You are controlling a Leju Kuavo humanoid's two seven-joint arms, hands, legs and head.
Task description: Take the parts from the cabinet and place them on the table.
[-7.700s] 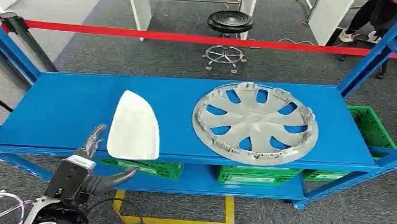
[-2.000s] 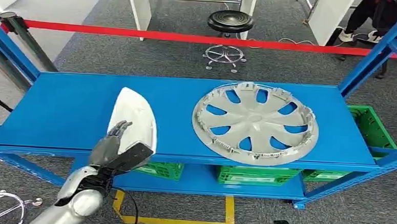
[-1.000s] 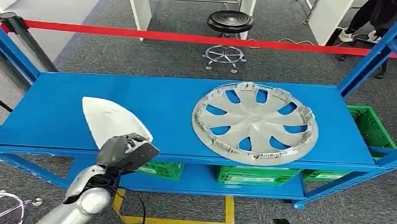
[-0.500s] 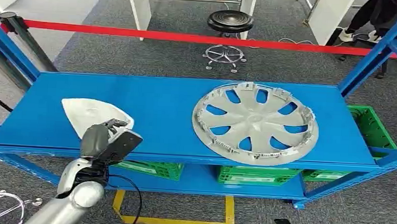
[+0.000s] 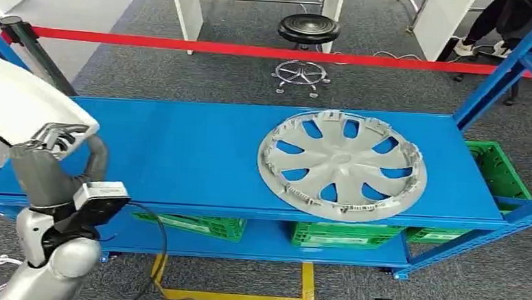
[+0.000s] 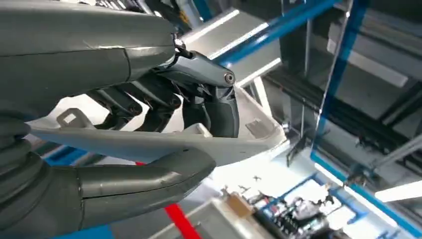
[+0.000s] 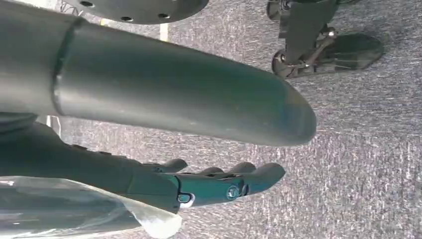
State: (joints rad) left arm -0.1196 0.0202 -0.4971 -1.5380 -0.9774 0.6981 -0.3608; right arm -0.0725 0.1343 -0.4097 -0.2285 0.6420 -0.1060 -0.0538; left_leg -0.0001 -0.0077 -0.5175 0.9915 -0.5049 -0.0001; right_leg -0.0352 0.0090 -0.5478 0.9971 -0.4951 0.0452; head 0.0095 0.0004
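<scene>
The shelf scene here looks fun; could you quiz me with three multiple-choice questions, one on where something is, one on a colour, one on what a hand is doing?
1. Where does the silver wheel cover lie?
A. on the blue shelf
B. on the carpet
C. in a green crate

2. What colour is the barrier tape behind the rack?
A. yellow
B. red
C. white

3. What is the left hand doing?
A. hanging with nothing in it
B. pressing on the wheel cover
C. holding the white part lifted off the shelf

Answers: 1 A, the cover lies flat on the blue shelf, right of its middle. 2 B, the strip across the floor is red. 3 C, the fingers and thumb clamp the white part in the left wrist view.
</scene>
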